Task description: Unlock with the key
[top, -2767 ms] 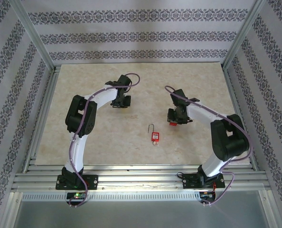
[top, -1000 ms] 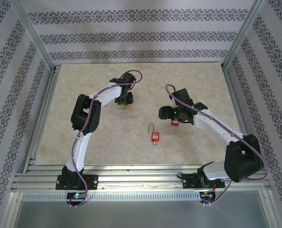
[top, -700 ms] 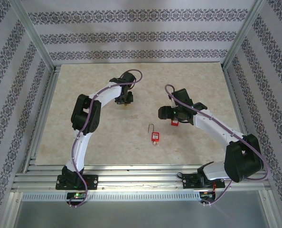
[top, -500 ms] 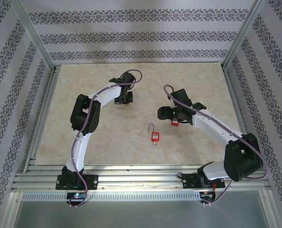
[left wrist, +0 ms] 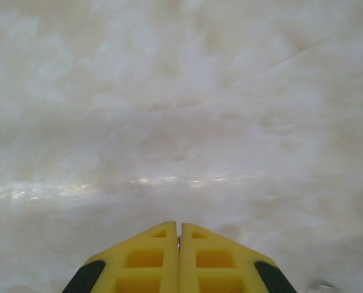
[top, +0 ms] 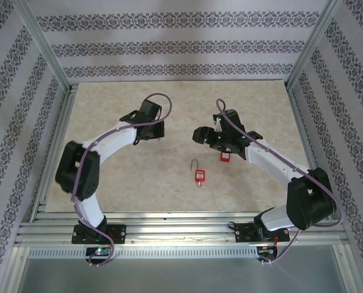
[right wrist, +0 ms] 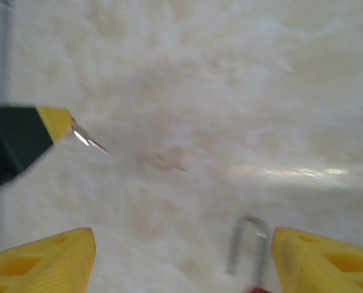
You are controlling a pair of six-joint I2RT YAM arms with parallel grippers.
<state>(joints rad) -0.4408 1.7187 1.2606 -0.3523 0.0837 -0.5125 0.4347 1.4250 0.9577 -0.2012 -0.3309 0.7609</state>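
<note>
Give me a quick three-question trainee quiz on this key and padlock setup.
1. True or false: the left gripper is shut.
2. In the right wrist view, what pokes out of the left gripper? A) key B) screwdriver C) rope
3. Fill in: the right gripper is ____.
Key: 1 true; 2 A; 3 open.

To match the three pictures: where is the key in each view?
Top external: too small to see; it should be at the tip of the left pincer, left of centre.
Left wrist: key, a thin sliver between the shut yellow fingers, bottom centre.
Right wrist: key pokes from that pincer's yellow tip, left edge.
Shared landmark: the left pincer.
</note>
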